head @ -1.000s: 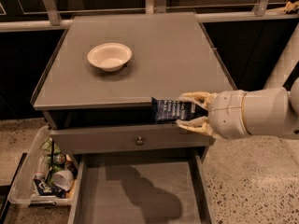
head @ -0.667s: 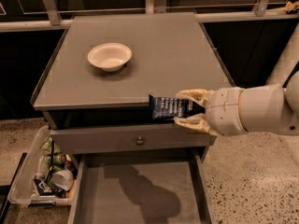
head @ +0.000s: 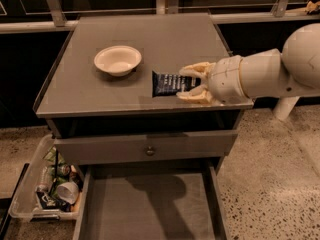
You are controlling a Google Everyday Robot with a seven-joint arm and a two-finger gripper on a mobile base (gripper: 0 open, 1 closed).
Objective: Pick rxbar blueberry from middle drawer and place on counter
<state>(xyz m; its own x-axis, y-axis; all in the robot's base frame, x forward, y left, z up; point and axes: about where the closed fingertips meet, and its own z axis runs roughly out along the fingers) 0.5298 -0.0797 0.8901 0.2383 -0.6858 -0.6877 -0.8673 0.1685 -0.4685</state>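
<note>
The rxbar blueberry (head: 167,83), a flat dark navy bar with pale print, is held over the front right part of the counter (head: 150,39). My gripper (head: 186,84) reaches in from the right and is shut on the bar's right end, one cream finger above it and one below. The bar lies about level, close above the counter top; I cannot tell if it touches. The middle drawer (head: 150,209) stands pulled out at the bottom of the view, its floor bare with the arm's shadow on it.
A white bowl (head: 117,59) stands on the counter left of the bar. A shut drawer front with a small round knob (head: 149,150) sits above the open drawer. A clear bin of cans and packets (head: 50,184) is on the floor at left. Speckled floor lies to the right.
My gripper has carried the bar up and back, from in front of the counter's front edge to over the counter top near the bowl.
</note>
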